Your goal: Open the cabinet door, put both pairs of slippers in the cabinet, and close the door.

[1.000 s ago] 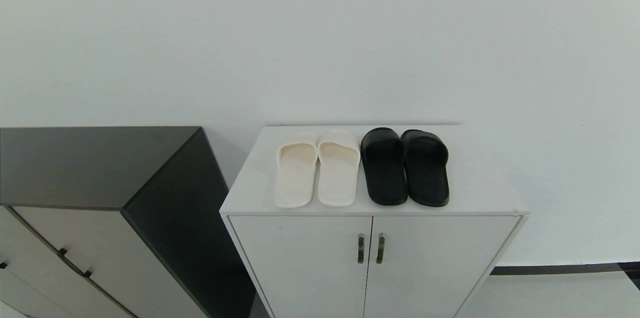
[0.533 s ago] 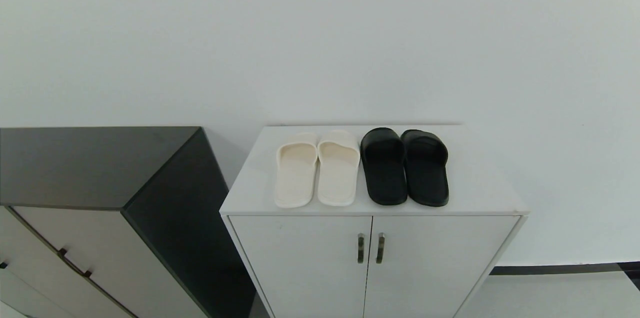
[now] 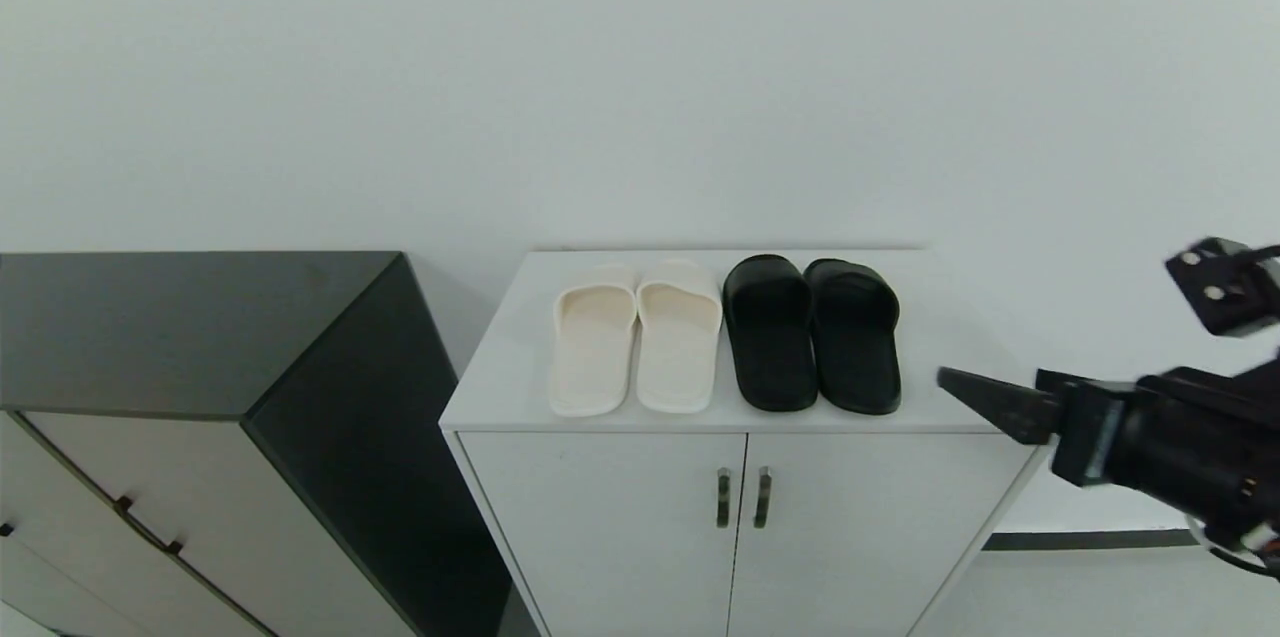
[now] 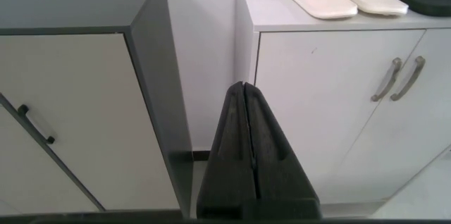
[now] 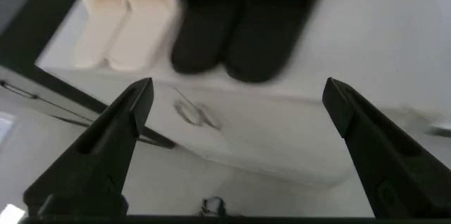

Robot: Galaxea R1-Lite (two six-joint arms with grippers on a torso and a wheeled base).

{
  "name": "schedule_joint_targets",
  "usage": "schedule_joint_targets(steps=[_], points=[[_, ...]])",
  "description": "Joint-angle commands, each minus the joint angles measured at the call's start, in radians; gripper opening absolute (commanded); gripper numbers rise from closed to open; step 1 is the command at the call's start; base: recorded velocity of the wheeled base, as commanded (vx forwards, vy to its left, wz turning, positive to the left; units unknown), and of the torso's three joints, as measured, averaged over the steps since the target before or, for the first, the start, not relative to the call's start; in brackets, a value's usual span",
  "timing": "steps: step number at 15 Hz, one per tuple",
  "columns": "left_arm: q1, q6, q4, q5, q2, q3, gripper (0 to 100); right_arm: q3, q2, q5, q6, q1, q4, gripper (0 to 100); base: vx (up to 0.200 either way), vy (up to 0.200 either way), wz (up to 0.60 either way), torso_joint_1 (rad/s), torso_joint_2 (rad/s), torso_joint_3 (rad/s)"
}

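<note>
**Slippers on top of a shut white cabinet, both grippers empty**

A white two-door cabinet point(image 3: 610, 537) stands against a pale wall. Both doors are shut, and their two vertical handles point(image 3: 741, 497) sit side by side at the middle seam. Nothing of its inside can be seen.

On its top lie a pair of cream slippers point(image 3: 650, 347) on the left and a pair of black slippers point(image 3: 800, 347) just beside them on the right. All four are flat, with their heels at the front edge.

A dark-topped cabinet point(image 3: 200, 327) stands to the left.

The right gripper point(image 3: 990, 387) hovers at the white cabinet's front right corner, level with its top. Its fingers point(image 5: 106, 153) are spread wide and touch nothing.

The left gripper point(image 4: 244, 90) hangs low in front of the gap between the two cabinets, its fingers pressed together and holding nothing.
</note>
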Motion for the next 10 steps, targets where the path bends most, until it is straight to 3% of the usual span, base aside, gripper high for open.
schedule_joint_targets(steps=[1, 7, 10], points=[[0.0, 0.0, 0.0, 0.0, 0.001, 0.0, 0, -0.199, 0.311, -0.156, 0.027, 0.086, -0.02, 100, 0.0, 0.0, 0.0, 0.0, 0.0, 0.0], [0.0, -0.002, 0.0, 0.0, 0.001, 0.0, 0, -0.415, 0.575, -0.319, 0.009, 0.097, -0.049, 100, 0.0, 0.0, 0.0, 0.0, 0.0, 0.0], [0.0, -0.002, 0.0, 0.0, 0.001, 0.0, 0, -0.467, 0.678, -0.375, -0.066, 0.067, -0.14, 100, 0.0, 0.0, 0.0, 0.0, 0.0, 0.0]])
